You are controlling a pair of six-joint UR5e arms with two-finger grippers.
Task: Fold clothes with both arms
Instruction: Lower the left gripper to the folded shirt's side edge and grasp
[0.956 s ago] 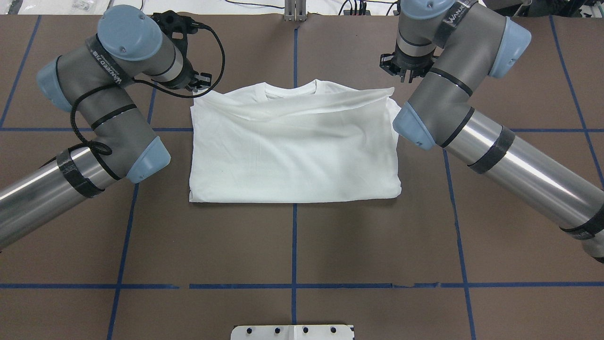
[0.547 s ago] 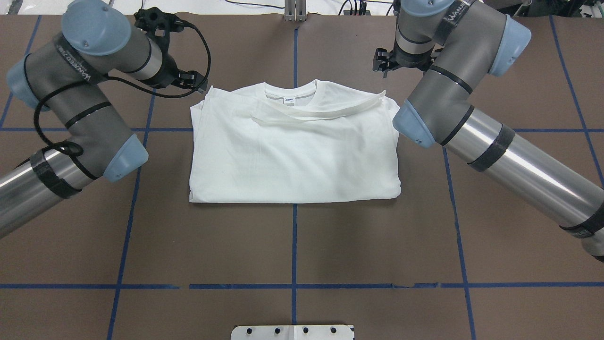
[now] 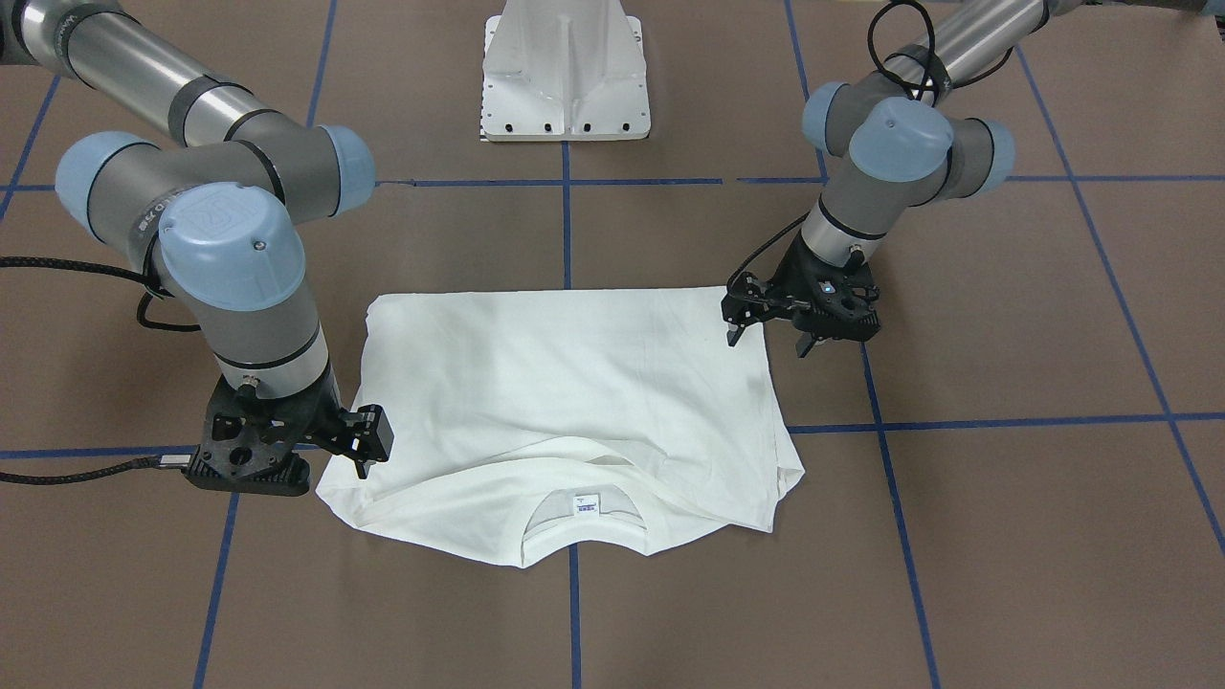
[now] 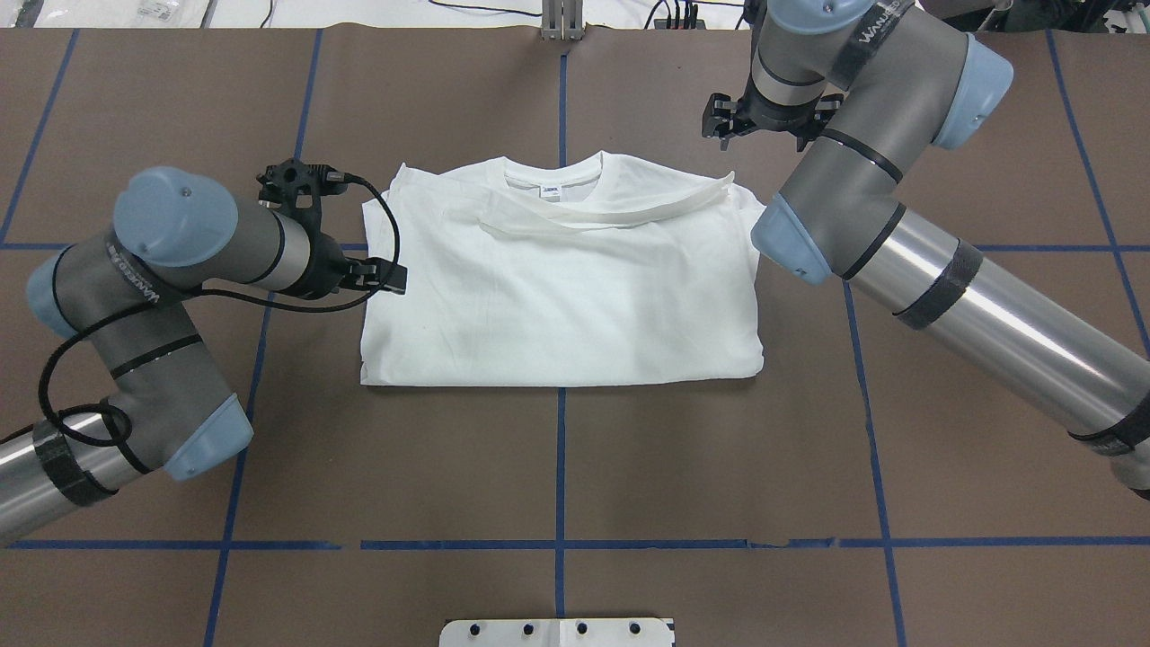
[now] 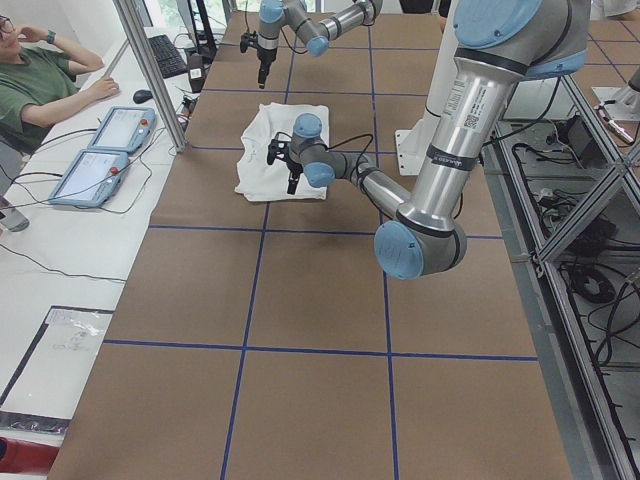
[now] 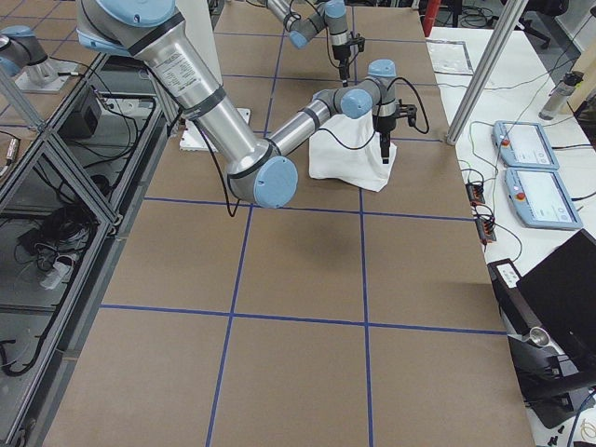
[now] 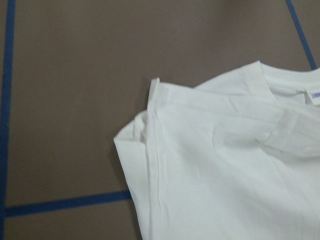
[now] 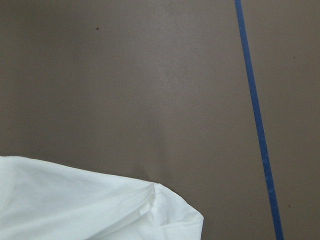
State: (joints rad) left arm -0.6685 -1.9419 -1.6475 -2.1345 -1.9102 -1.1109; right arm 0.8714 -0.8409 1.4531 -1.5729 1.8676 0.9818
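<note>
The white T-shirt point(image 4: 561, 296) lies folded in a rectangle on the brown table, collar at the far side, neck label point(image 4: 551, 190) showing. A loose fold edge point(image 4: 620, 213) lies askew under the collar. Small printed text shows on the label. My left gripper point(image 4: 384, 274) is open and empty at the shirt's left edge; in the front view it point(image 3: 766, 342) hangs over the shirt's corner point(image 3: 574, 383). My right gripper point(image 4: 759, 128) is open and empty at the shirt's far right corner, also in the front view point(image 3: 330, 457). The wrist views show shirt corners point(image 7: 225, 165) point(image 8: 75, 200), no fingers.
The white pedestal base point(image 3: 567, 72) stands at the robot's side of the table. Blue tape lines point(image 4: 561, 467) grid the brown surface. In the left side view an operator point(image 5: 40, 85) sits beyond the table with two pendants point(image 5: 105, 150) and a metal post point(image 5: 150, 70).
The lifted top layer dropped onto the shirt, baring the collar and label. My left arm moved from the far left corner back along the shirt's left edge. The right gripper drew slightly away.
</note>
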